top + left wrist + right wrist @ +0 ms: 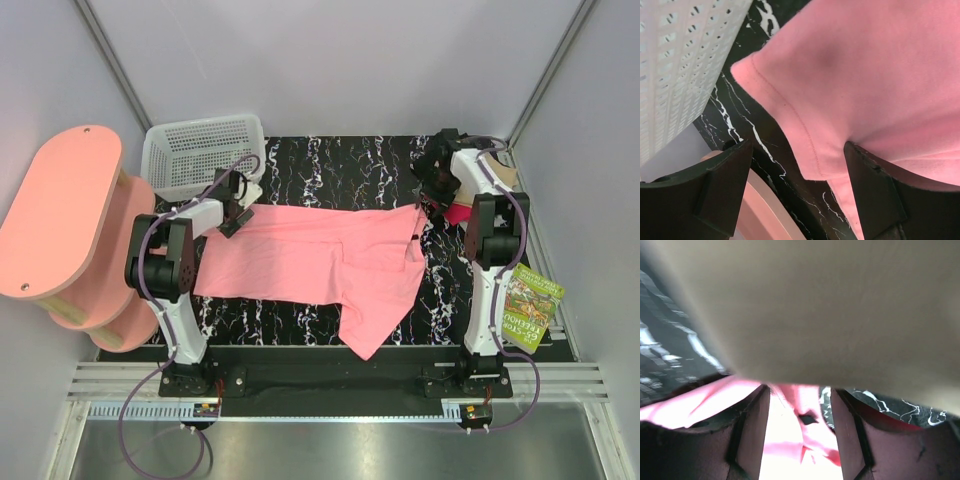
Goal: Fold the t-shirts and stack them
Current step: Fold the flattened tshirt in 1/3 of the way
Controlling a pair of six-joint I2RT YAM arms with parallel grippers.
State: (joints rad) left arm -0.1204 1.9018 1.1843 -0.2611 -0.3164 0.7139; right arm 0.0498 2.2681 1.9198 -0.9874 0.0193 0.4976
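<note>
The left end effector (798, 192) stands spread wide at the far-left corner of the pink shirt (310, 255). Its own camera shows the stitched hem of that corner lying between the two dark fingers (715, 192). The right-hand finger is at the cloth's edge and the left-hand one is over bare worktop (330, 160); nothing is pinched. The overhead view does not show that gap. It does show the whole shirt, spread flat across the black marbled worktop between the two arms, with one part trailing toward the near edge.

The right end effector (800, 437) is at the shirt's far-right corner. In its wrist view the fingers are parted, with bright pink cloth and a small dark tag (807, 419) showing in the gap. The pads do not look pressed on the fabric, though the picture is blurred. A tan shirt (815, 305) fills the upper part of that view and blocks most of what lies beyond. From overhead, that tan cloth is only a sliver behind the right arm, just right of the pink shirt, with a red shirt (460, 213) under it. The arm hides the rest of that pile.

A white slotted basket (205, 150) stands just beyond the pink shirt's far-left corner. A pink oval-topped stool (60, 200) stands to the shirt's left, on the worktop's left edge, and a green book (530, 305) lies to its right, past the right arm.
</note>
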